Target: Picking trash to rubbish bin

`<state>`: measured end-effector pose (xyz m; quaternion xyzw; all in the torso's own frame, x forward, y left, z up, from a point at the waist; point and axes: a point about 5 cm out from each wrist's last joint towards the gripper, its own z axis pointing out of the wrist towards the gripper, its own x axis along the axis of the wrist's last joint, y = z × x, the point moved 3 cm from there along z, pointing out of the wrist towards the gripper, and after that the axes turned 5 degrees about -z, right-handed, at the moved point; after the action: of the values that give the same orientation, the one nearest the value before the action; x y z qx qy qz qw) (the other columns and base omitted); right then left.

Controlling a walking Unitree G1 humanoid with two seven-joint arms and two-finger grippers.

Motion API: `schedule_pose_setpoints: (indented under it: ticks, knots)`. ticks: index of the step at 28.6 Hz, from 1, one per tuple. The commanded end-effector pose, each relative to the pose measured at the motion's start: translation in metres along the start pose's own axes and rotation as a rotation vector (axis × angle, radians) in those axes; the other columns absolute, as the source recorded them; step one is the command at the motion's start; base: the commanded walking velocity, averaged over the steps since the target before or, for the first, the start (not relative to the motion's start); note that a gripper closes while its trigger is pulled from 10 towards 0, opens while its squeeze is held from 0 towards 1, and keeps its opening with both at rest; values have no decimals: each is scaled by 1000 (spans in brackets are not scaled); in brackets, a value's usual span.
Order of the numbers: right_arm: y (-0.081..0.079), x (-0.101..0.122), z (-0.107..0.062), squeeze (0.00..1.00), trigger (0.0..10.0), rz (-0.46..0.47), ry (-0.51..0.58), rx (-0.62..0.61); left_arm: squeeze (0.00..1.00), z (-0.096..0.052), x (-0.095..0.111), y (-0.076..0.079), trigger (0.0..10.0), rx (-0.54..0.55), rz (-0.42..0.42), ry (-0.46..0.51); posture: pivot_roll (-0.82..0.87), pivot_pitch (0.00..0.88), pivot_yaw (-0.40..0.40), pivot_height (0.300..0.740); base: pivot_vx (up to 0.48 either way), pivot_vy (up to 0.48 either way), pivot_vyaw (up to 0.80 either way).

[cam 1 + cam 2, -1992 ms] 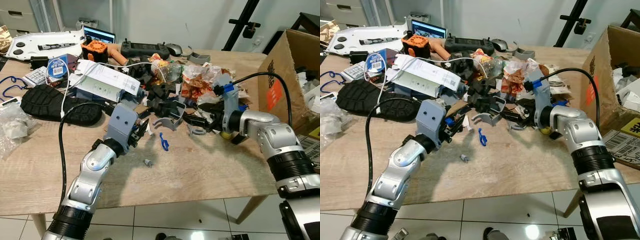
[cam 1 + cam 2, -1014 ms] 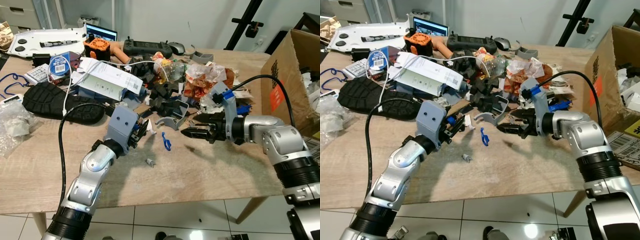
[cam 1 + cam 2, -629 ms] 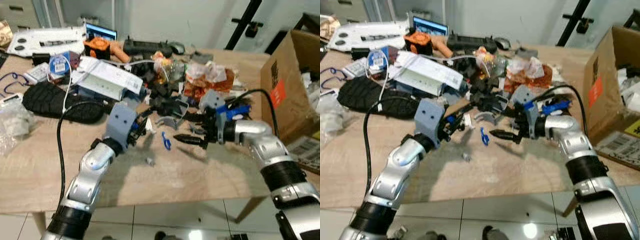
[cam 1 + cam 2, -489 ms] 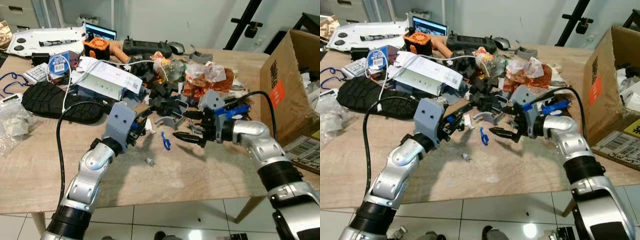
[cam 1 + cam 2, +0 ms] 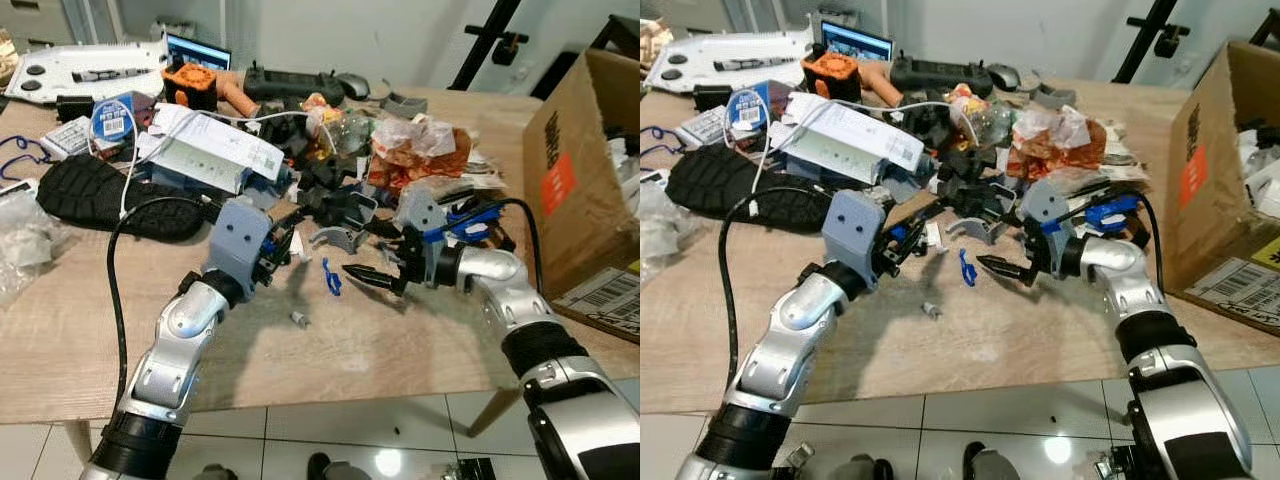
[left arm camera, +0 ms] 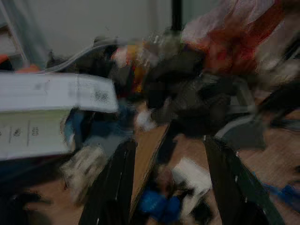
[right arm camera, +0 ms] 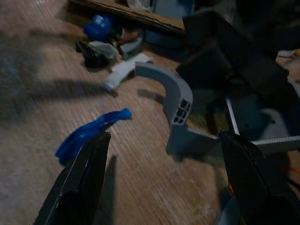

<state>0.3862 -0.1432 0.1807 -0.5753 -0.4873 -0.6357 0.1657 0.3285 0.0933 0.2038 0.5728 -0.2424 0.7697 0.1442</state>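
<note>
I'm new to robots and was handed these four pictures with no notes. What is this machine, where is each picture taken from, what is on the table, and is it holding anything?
This is a humanoid robot with two silver arms, each ending in two long black fingers. The two wide pictures come from cameras in its head, looking down at a wooden table. The two close, darker pictures come from a camera on each wrist, looking along the fingers.

The table carries a heap of clutter: crumpled wrappers, a white box, grey curved plastic parts and a small blue scrap. A cardboard box stands at the robot's right.

The right gripper is open beside the blue scrap, holding nothing. The left gripper is open too, at the heap's edge.
</note>
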Motion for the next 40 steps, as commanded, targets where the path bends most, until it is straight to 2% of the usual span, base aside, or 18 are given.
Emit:
schedule_pose_setpoints:
  ticks: [1,3,11,18,26,29,34,35,38,40]
  knots:
    - [5,-1,-4,0,10000,-8,10,-33,0,-5,3,16,10000,-90,-25,10,9,314,-138,740,0,0,0]
    - [7,1,-3,0,10000,-18,31,-37,0,-10,6,23,10000,-143,-35,18,9,330,-140,740,0,0,0]
    - [5,5,-1,0,10000,-37,63,-14,0,-14,4,26,10000,-148,-22,-2,9,370,-149,740,0,0,0]
    - [12,37,1,0,10000,-94,213,40,0,-21,9,25,10000,-149,-34,-5,9,391,-154,740,0,0,0]
    - [18,58,2,0,10000,-148,297,30,0,-22,10,29,10000,-164,-49,-10,9,392,-147,740,0,0,0]
    - [18,55,3,0,10000,-144,286,32,0,-22,10,28,10000,-162,-48,-15,10,390,-144,740,0,0,0]
    - [12,44,4,0,10000,-91,273,45,0,-22,10,27,10000,-162,-46,-19,10,390,-144,740,0,0,0]
    - [7,35,4,0,10000,-53,258,70,0,-22,10,25,10000,-155,-45,-18,17,387,-147,740,0,0,0]
    - [6,34,4,0,10000,-48,252,79,0,-22,11,24,10000,-153,-45,-18,17,387,-147,740,0,0,0]
    - [2,23,3,0,10000,-32,191,109,0,-22,10,24,10000,-154,-44,-20,14,383,-147,740,0,0,0]
